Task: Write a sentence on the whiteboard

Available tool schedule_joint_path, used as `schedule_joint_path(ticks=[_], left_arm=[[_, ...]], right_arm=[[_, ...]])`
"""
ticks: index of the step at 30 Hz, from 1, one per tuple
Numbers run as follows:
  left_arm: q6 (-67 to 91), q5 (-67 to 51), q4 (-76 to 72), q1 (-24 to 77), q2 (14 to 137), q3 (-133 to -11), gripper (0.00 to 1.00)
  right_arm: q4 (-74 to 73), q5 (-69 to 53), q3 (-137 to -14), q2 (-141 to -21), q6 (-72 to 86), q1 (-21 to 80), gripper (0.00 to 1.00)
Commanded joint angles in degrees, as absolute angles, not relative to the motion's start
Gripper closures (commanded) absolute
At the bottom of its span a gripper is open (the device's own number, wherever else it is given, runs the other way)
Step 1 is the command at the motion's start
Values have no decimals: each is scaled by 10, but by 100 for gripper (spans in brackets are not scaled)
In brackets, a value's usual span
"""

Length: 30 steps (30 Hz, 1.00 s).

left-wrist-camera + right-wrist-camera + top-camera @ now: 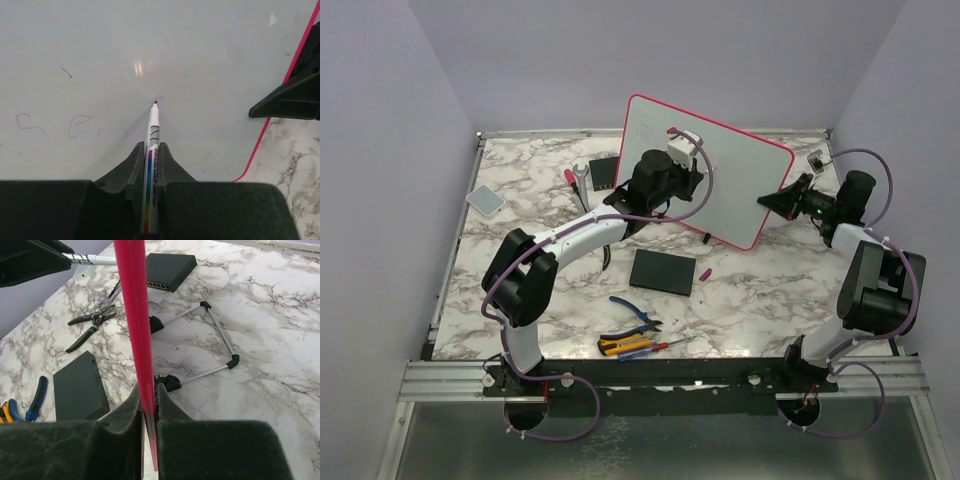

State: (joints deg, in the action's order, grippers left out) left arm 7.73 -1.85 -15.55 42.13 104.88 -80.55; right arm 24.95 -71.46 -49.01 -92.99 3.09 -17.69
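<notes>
Left wrist view: the left gripper (151, 146) is closed tight around a marker (153, 125), its tip just at the whiteboard (150, 40), right of the faint pink sentence (75, 125). The right gripper (148, 388) pinches the whiteboard's right pink rim. It looks light, stiff and tippy, so hold the rim

Pink-framed white whiteboard (740, 180) bears a faint pink sentence (75, 125).

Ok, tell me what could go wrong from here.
1. The lettering is faint; the marker in the left gripper may press too lightly and leave unreadable strokes.
2. Pressing harder could push the whiteboard back, since the right gripper pinches only its thin pink frame and might slip.
</notes>
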Motion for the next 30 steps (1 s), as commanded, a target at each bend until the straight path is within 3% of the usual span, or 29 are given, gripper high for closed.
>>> schedule_joint_path(ticks=[1,30], left_arm=[[80,18,-152,418,1038,-787,100],[90,-48,-166,425,1063,-806,100]], right_arm=[[221,-672,-481,-948,14,-175,99],[219,-671,-482,-949,14,-175,100]])
